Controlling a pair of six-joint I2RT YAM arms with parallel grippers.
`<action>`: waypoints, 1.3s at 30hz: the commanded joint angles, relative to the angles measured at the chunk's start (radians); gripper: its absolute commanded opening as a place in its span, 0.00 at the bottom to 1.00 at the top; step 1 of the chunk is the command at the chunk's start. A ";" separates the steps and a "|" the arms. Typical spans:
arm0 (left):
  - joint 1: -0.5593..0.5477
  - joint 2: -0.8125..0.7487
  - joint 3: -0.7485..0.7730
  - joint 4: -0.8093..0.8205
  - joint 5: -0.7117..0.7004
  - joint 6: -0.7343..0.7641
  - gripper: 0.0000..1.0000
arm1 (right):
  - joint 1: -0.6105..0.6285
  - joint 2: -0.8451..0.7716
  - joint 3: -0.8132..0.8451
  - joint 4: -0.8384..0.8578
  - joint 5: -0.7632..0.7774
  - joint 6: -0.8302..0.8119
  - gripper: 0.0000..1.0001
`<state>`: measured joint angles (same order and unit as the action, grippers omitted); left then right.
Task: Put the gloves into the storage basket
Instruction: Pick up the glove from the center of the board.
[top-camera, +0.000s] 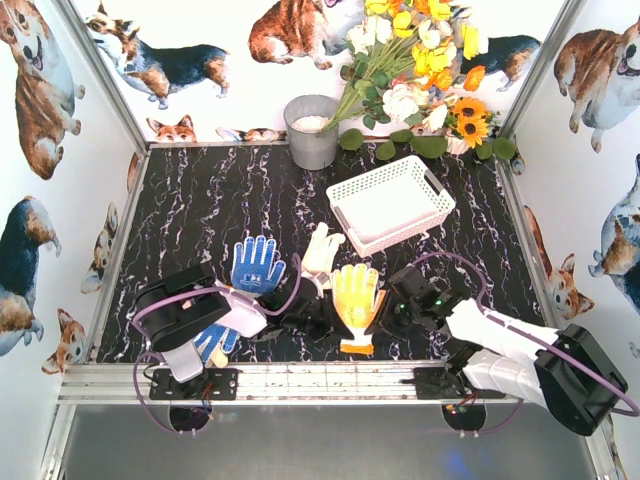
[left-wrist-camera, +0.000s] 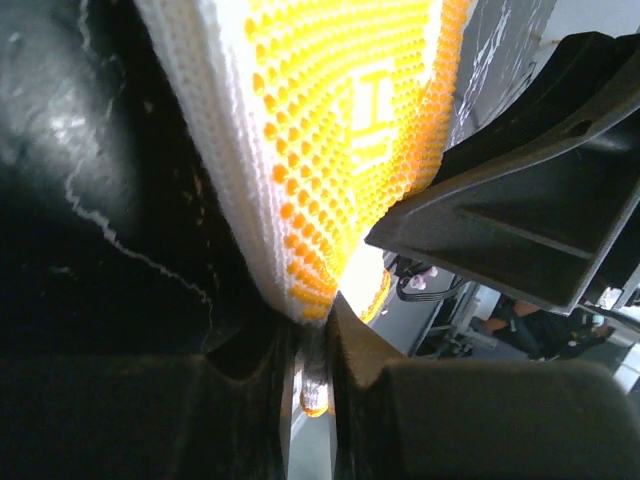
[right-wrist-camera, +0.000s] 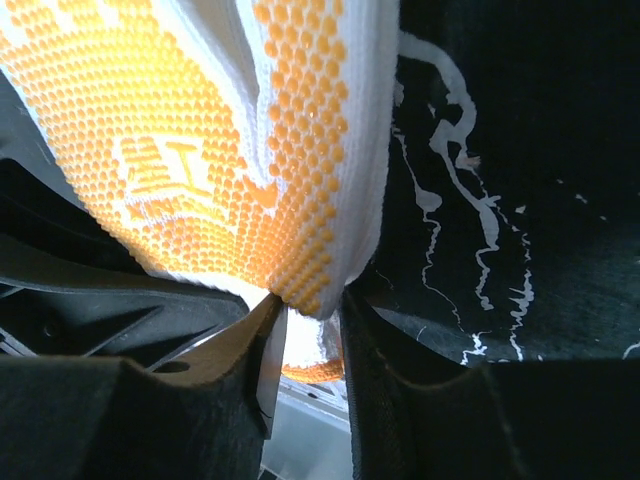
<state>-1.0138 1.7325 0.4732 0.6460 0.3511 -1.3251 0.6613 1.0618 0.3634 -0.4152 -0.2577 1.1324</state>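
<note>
Up close, the left gripper (left-wrist-camera: 312, 345) is pinching one edge of the yellow glove (left-wrist-camera: 330, 130), and the right gripper (right-wrist-camera: 305, 335) is clamping its other side. The glove is sitting low between both arms near the front of the table (top-camera: 200, 200), apart from the storage basket (top-camera: 410, 232) farther back, with a blue glove (top-camera: 257, 265) and a white glove (top-camera: 322, 250) lying just beside it.

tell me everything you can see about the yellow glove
The yellow glove is white knit with a dense yellow-orange dotted palm, a printed mark and an orange cuff trim. It lies dotted side up on the black marbled table, fingers pointing away from the arms, cuff nearest them. The left gripper pinches one side edge and the right gripper the other.
</note>
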 joint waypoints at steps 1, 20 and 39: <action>-0.011 -0.050 -0.024 0.023 0.002 -0.068 0.03 | -0.002 -0.053 0.015 0.013 0.076 0.011 0.33; 0.056 -0.158 -0.022 0.080 0.014 -0.237 0.00 | -0.188 -0.180 -0.058 0.141 -0.119 0.101 0.78; 0.055 -0.139 -0.043 0.196 0.059 -0.311 0.00 | -0.144 -0.026 -0.192 0.529 -0.077 0.299 0.78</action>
<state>-0.9646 1.5887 0.4351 0.7517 0.3740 -1.6032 0.5106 1.0183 0.1978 0.0212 -0.3679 1.4029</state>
